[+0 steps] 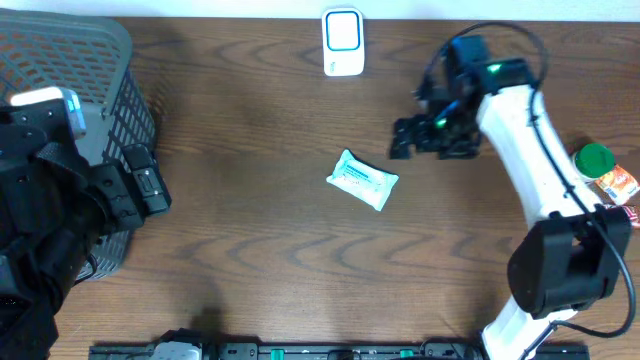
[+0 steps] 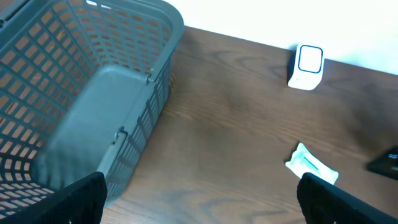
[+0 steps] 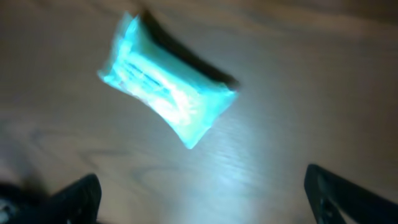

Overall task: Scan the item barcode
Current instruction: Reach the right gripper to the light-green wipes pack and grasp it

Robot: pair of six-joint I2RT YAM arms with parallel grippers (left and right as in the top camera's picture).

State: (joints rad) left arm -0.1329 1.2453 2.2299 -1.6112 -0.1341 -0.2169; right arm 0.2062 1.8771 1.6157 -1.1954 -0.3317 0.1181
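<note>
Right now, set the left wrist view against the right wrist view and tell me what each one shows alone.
Left wrist only: the grey basket, the white scanner standing upright, and the left fingers, spread wide. Right wrist: the right fingers, also spread wide, in the bottom corners of the picture, though a dark tip of them shows in the left wrist view too. Both: the pale packet lying free on the wooden table, nothing touching it.

There's the dark brown wood-grain table [image 1: 260, 250], spreading out on every side beneath the right gripper [image 1: 398, 140]. Past it, along the far edge, a plain white wall [image 1: 220, 10] shows as a thin strip. Soft even light, with a pale sheen on the wood right under the gripper.
</note>
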